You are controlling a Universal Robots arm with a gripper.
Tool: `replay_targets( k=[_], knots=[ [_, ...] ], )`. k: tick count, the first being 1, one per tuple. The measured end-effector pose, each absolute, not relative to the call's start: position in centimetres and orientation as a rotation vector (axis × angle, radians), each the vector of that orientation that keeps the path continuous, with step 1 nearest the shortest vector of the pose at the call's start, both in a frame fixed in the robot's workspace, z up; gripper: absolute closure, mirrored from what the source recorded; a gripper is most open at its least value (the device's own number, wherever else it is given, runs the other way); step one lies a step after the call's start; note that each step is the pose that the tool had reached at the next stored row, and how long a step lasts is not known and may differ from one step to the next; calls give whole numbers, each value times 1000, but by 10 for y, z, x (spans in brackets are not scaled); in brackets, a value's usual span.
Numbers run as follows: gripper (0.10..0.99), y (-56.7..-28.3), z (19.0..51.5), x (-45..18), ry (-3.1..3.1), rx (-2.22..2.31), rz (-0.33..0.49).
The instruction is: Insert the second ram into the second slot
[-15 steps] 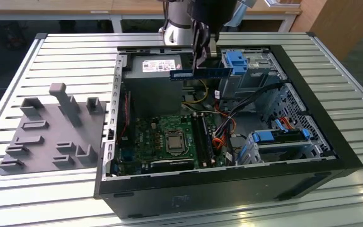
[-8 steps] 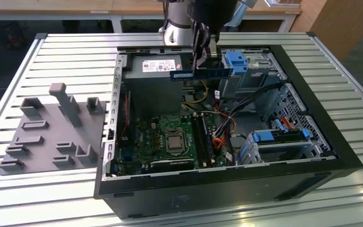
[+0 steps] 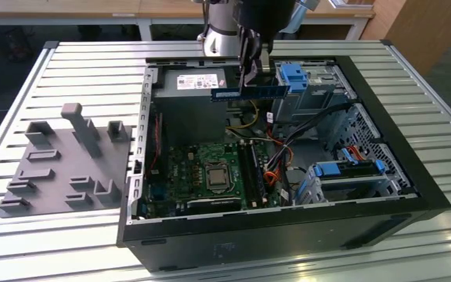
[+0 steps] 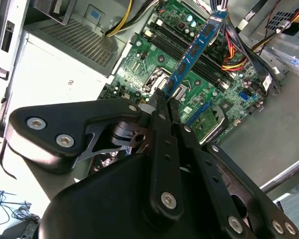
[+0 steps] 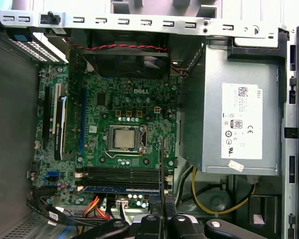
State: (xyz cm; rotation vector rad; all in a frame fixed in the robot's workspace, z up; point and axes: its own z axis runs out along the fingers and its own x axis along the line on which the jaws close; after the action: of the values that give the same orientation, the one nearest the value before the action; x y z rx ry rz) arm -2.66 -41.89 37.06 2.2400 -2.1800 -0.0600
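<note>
Pincer (image 4: 162,101): clenched on the thin, flat blue circuit-board ram strip (image 4: 195,49). I read the ram as lifted clear, hanging in the air above the green motherboard (image 5: 124,107) and apart from its long black memory slots (image 5: 122,174). Pick-up is done; seating in the second slot is not yet done. The open black computer case (image 3: 288,235) lies on the slatted metal table (image 3: 92,64).

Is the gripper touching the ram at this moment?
Touching. In the second wrist view the gripper pinches the ram between its fingertips, with no gap between them.
</note>
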Motion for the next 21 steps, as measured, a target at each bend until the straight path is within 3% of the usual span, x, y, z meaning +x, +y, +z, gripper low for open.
replay_targets(
  k=[21],
  knots=[
    [949,-429,371,-27,-2180,2240,-60]
  ],
)
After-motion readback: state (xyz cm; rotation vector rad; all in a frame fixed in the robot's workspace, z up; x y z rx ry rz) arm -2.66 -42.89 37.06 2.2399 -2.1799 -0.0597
